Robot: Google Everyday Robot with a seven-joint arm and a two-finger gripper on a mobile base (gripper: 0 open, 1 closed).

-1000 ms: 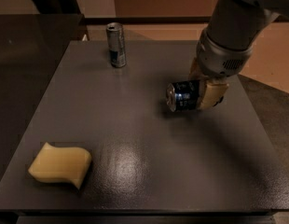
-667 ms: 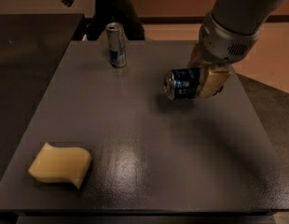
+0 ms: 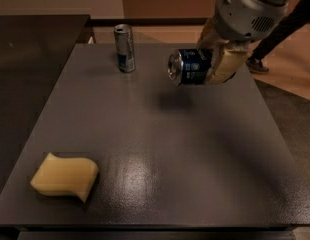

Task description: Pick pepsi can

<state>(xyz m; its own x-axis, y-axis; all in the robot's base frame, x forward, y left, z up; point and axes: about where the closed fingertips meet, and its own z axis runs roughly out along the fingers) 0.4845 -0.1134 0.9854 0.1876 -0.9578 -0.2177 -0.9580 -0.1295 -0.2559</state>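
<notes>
The pepsi can (image 3: pixel 189 67) is dark blue with a silver end. It lies sideways in my gripper (image 3: pixel 215 64), lifted clear above the dark table (image 3: pixel 160 149), with its shadow on the surface below. The gripper's tan fingers (image 3: pixel 224 65) are shut on the can's right part. The grey arm comes in from the upper right.
A taller, slim silver-and-blue can (image 3: pixel 125 48) stands upright at the table's far left. A yellow sponge (image 3: pixel 64 177) lies near the front left corner. A person's leg and shoe (image 3: pixel 258 64) show on the floor at the far right.
The gripper has risen with the pepsi can, lifting it off the table. The view has not shifted.
</notes>
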